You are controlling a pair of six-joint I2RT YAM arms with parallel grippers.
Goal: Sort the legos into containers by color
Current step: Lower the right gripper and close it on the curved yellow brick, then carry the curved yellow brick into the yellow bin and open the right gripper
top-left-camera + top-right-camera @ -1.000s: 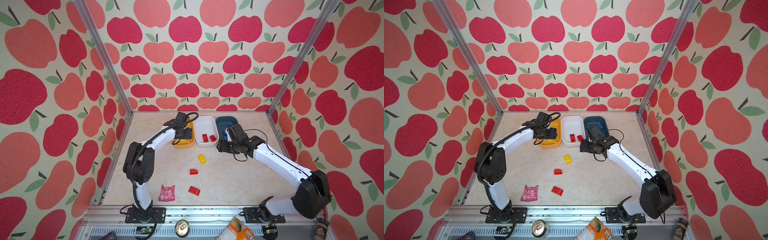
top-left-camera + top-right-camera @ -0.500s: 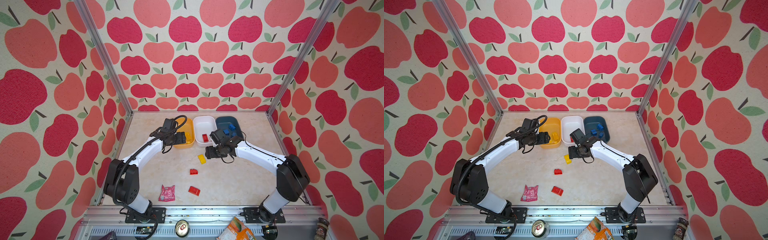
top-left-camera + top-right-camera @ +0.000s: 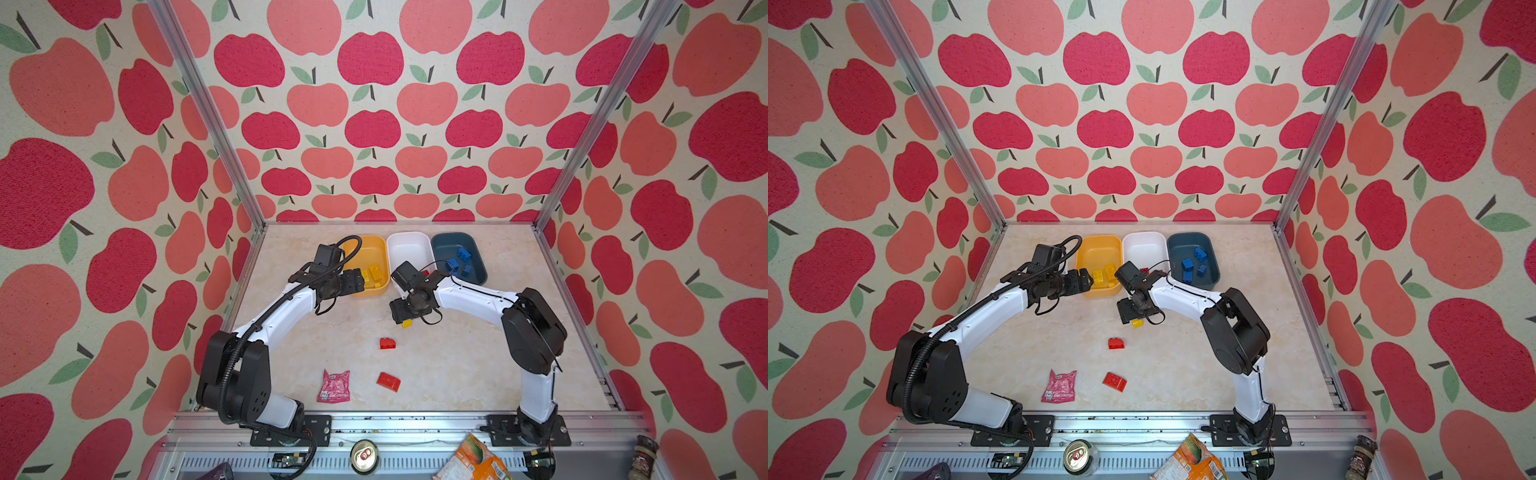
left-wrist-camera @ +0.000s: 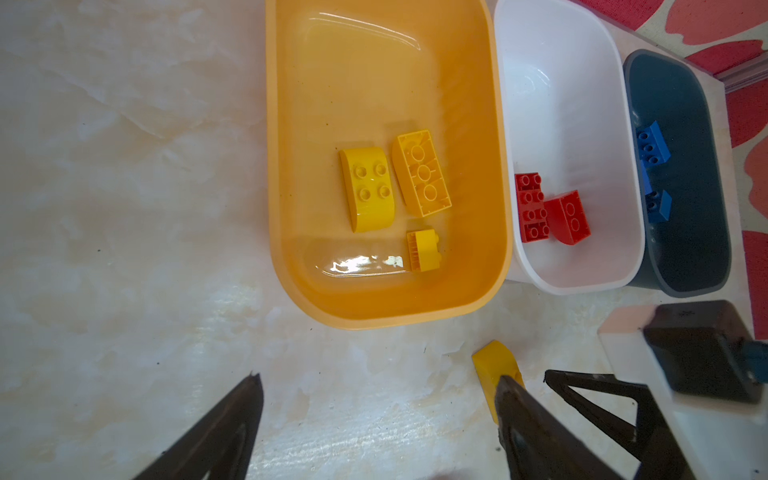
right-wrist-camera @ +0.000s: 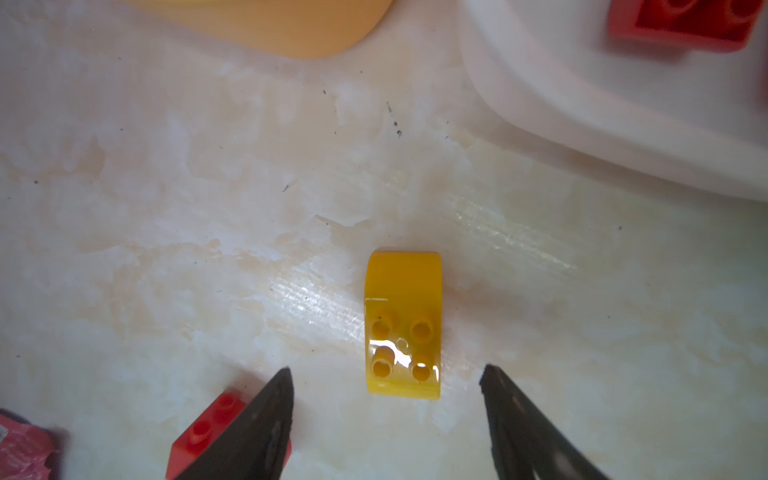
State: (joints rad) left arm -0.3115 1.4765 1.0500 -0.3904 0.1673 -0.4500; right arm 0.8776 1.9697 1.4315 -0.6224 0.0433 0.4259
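While the left hand (image 4: 380, 378) hung spread and empty just short of the yellow tub (image 4: 272, 166), the right hand (image 5: 386, 372) was poised over a yellow lego (image 5: 402, 328). That piece lay loose on the counter (image 5: 166, 208), just in front of the gap between the yellow tub and the white tub (image 5: 582, 124).

The right hand's fingers were also spread wide and pinched nothing. In the right wrist view the lego sat squarely between their two lines but mostly beyond the tips, its studded end nearer the hand and its curved slope pointing away. Its long axis ran straight out from the hand, so the fingers would probably close across its short width. The hand appeared to need only to advance and drop before squeezing.

Both top views put the right hand almost on top of the lego and the left hand off to the side, so the right arm was the nearer.

Three yellow pieces already lay in the yellow tub, red ones in the white tub and blue ones in the dark tub (image 4: 685, 257). Two red legos (image 3: 387, 343) remained on the counter near a foil packet (image 3: 333, 386).
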